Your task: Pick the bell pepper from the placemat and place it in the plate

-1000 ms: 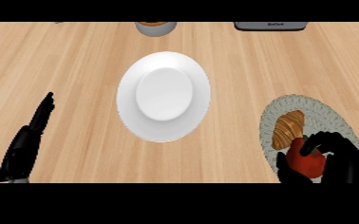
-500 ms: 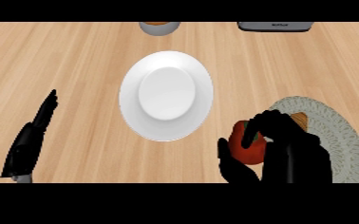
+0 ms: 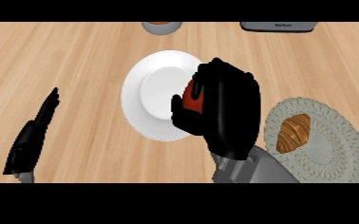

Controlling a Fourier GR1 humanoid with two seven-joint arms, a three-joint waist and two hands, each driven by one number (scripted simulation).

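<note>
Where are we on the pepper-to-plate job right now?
Done: the bell pepper is off the placemat, where only the croissant lies. In hand: the right hand has its fingers curled round the pepper over the right side of the plate. Left: set it down and let go. The left hand rests open at the lower left.

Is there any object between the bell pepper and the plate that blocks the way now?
Nothing visible does. The right hand is curled round the red bell pepper and holds it over the white plate. The croissant lies aside on the placemat, and the left hand rests open at the view's left edge.
</note>
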